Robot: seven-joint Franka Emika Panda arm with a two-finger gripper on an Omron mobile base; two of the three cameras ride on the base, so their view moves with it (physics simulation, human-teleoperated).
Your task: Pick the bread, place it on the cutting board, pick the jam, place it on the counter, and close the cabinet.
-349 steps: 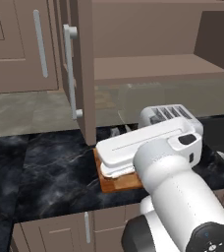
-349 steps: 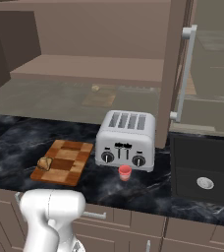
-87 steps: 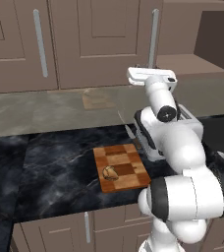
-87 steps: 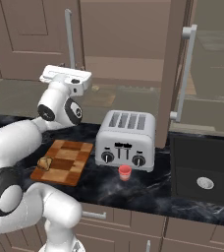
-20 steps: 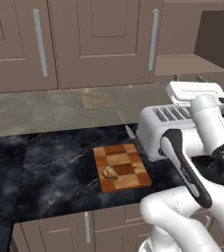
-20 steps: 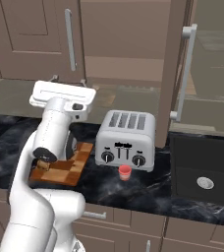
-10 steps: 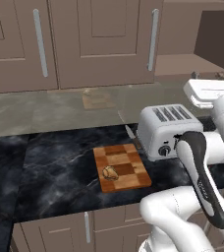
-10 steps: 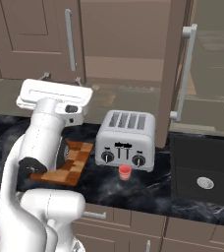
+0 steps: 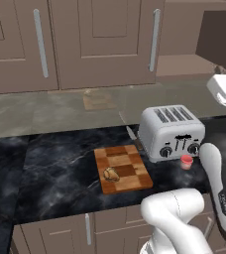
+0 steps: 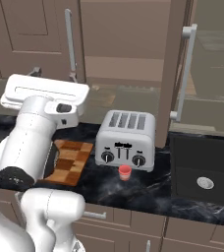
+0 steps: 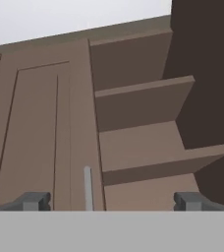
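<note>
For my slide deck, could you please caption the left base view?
Bread rests on the cutting board; jam stands on the counter before the toaster.

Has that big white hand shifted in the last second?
Yes. In the left base view the hand has swung right, from above the toaster to beyond it.

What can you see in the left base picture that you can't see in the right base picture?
The left base view alone shows the bread lying on the cutting board; in the right base view the arm covers that part of the board. The right base view alone shows the open cabinet door with its long handle, and the sink. Both show the toaster, the jam standing on the black counter in front of it, and the checkered board.
</note>
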